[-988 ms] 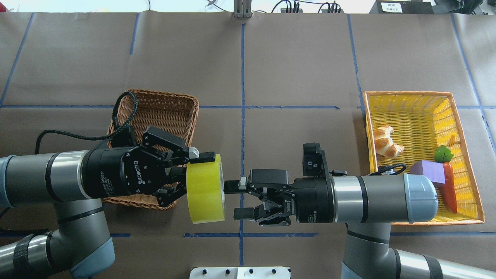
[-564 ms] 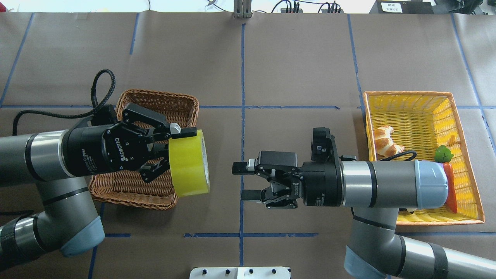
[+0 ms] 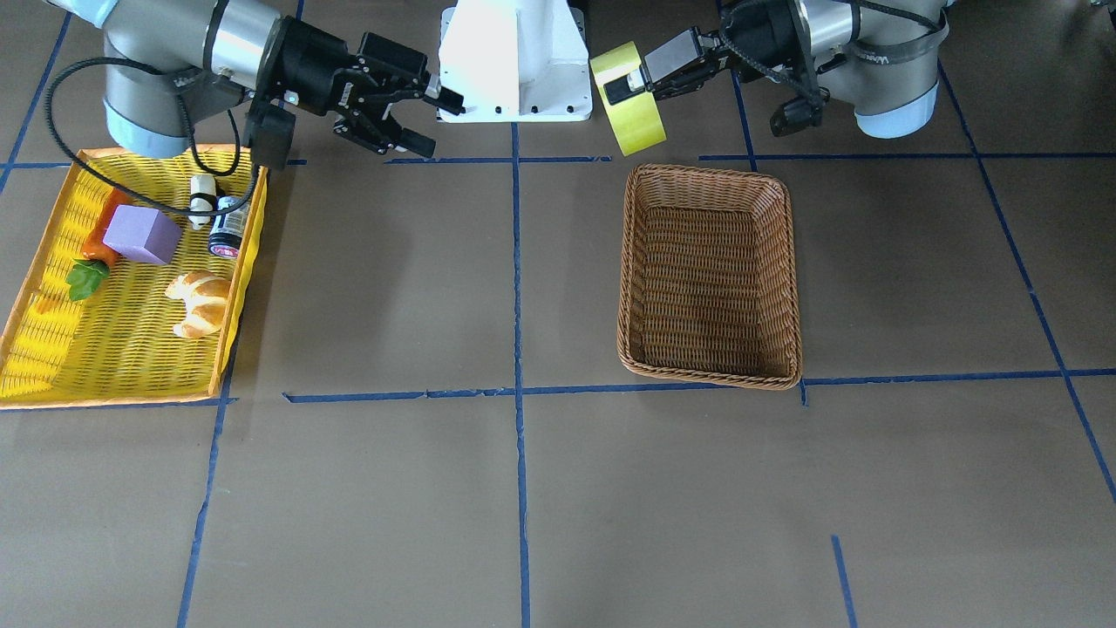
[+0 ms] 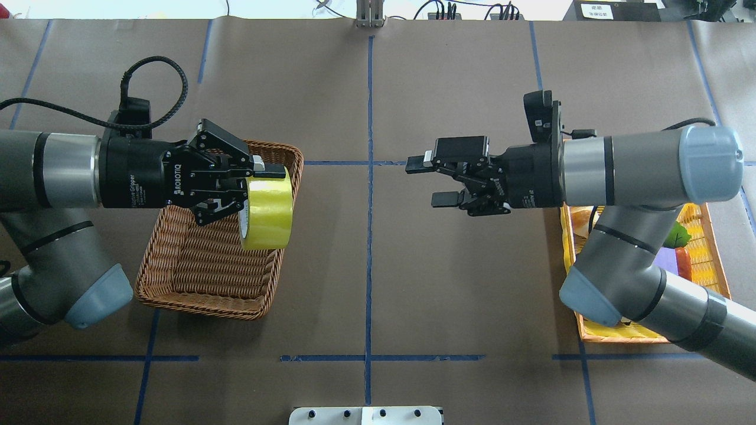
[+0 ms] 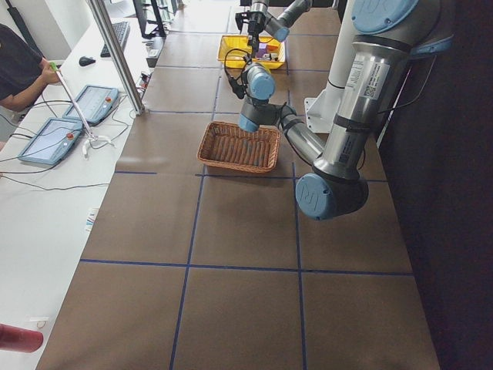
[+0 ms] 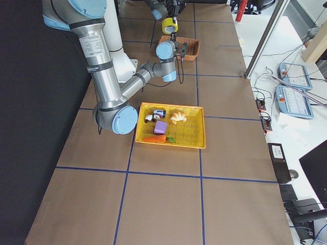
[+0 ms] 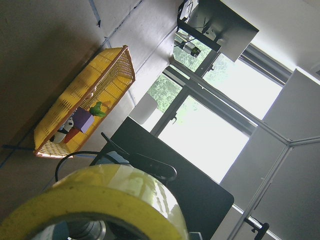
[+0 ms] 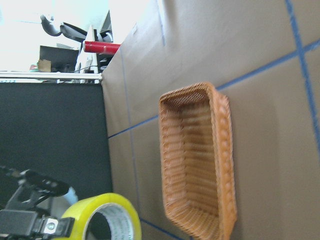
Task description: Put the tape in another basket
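The brown paper-covered worktop (image 4: 449, 88), marked off by blue tape lines, carried everything. The left arm (image 4: 53, 171) and the right arm (image 4: 638, 171) reached in from opposite sides and pointed toward each other, well apart. On the right arm's side lay a yellow plastic basket (image 3: 52, 349), partly under that arm in the overhead view. On the left arm's side sat the wicker basket (image 3: 711, 270), with nothing lying inside it. The tape (image 4: 269, 206) hung in the air on edge; seen from overhead it overlapped the wicker basket's end nearer the worktop's middle line, and it was raised clear of the rim, not touching the weave. The left gripper (image 4: 257, 183) was clamped on the roll's wall, one finger along the outside and the other reaching into the core. The right gripper (image 4: 426, 183) was spread wide and held nothing. In the yellow basket were a purple block (image 3: 141, 234), a croissant (image 3: 202, 301), a toy carrot (image 3: 98, 235) beside the block, and a small bottle (image 3: 227, 228) near the rim.
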Motion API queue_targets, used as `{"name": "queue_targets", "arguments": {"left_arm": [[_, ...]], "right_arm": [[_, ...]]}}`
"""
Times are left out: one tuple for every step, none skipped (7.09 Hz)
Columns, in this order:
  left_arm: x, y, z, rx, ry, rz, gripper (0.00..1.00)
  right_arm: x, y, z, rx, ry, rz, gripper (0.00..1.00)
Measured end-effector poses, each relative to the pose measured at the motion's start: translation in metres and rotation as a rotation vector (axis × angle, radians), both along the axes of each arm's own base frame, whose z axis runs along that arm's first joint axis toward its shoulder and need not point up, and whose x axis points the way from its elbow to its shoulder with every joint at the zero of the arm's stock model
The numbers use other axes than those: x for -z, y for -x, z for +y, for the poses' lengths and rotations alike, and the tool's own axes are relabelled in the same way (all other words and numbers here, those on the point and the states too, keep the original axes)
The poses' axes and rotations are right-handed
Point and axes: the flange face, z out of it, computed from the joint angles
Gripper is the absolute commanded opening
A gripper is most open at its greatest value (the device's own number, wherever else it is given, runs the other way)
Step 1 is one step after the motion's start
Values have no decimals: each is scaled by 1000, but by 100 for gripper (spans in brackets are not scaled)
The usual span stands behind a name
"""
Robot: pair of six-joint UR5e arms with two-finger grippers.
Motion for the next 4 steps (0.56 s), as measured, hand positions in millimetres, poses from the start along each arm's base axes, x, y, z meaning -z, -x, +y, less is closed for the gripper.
{"name": "queue_targets", "arguments": {"left_arm": [[3, -1, -5, 20, -34, -106, 1], [5, -3, -8, 37, -72, -204, 1], [2, -7, -12, 50, -119, -302, 1], [-5, -14, -18, 56, -178, -412, 1]], "right_arm": [[-9, -16, -27, -56, -44, 124, 100], [-23, -31, -52, -111, -94, 252, 100], [-38, -47, -73, -152, -143, 376, 100], [-55, -63, -93, -172, -204, 513, 100]]}}
